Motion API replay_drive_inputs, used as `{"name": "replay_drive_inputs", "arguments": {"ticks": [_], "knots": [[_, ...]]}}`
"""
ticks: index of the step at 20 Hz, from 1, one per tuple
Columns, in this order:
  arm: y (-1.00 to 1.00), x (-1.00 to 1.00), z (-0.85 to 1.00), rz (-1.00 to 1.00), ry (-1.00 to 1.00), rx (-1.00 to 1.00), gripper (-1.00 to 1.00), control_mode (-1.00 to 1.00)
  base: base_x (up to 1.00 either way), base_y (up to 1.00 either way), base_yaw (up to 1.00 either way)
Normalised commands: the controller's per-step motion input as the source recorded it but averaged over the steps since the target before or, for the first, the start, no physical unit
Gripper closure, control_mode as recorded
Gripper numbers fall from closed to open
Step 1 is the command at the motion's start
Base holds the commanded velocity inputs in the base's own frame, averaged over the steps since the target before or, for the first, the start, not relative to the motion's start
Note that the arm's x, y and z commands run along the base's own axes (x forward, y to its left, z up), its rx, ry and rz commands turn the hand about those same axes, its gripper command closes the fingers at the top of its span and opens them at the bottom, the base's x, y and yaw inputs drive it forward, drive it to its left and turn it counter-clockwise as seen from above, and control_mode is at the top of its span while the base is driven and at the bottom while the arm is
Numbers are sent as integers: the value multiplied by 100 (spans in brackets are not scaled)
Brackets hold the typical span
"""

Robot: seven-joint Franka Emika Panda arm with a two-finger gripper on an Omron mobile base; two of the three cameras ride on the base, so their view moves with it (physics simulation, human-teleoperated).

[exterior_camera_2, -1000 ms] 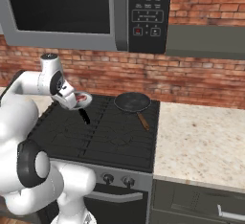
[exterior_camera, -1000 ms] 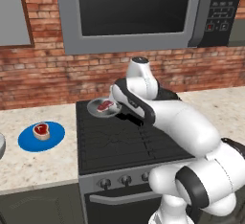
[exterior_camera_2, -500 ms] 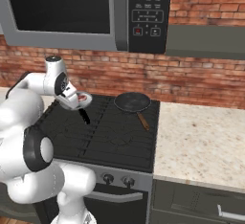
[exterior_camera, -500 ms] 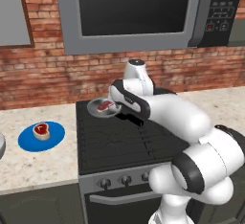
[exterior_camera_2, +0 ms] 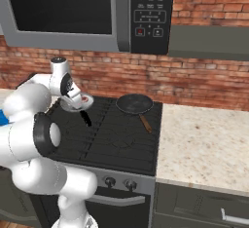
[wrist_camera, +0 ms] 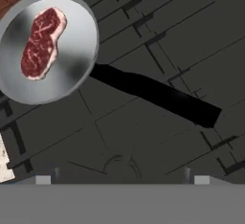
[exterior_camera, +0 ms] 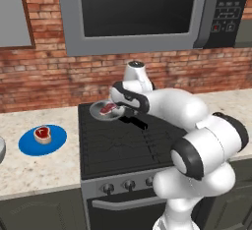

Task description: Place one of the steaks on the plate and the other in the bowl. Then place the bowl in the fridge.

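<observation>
**Robot hand hovers over stove as second steak waits in pan**

One steak (exterior_camera: pixel 43 133) lies on the blue plate (exterior_camera: pixel 29 144), which sits on the speckled tabletop (exterior_camera: pixel 39 167) left of the black stove (exterior_camera: pixel 123 148). The other steak (wrist_camera: pixel 42 42) rests in a grey frying pan (wrist_camera: pixel 72 60) at the stove's far left corner, its black handle (wrist_camera: pixel 153 94) pointing out over the grates. The white arm (exterior_camera: pixel 172 106) reaches across the stove, its hand just above the pan's handle. The fingers (wrist_camera: pixel 119 179) barely show at the bottom of the hand view, set wide apart with nothing between them. A second, dark frying pan (exterior_camera_2: pixel 133 104) sits on the far right burner, well apart from the first. A microwave (exterior_camera_2: pixel 73 8) hangs above against the brick wall (exterior_camera_2: pixel 204 81).
</observation>
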Motion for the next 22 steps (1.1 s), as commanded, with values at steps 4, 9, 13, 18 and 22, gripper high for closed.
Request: {"name": "replay_drive_inputs", "arguments": {"ticks": [4,9,13,18,22], "knots": [[14,49,-9,-3,2,0,-100,-100,0,0,0],[13,52,-6,-3,1,0,-100,-100,0,0,0],[4,28,-18,-1,3,0,-100,-100,0,0,0],[11,29,-25,-2,3,0,-100,-100,0,0,0],[10,38,-11,-2,1,-1,-100,-100,0,0,0]]}}
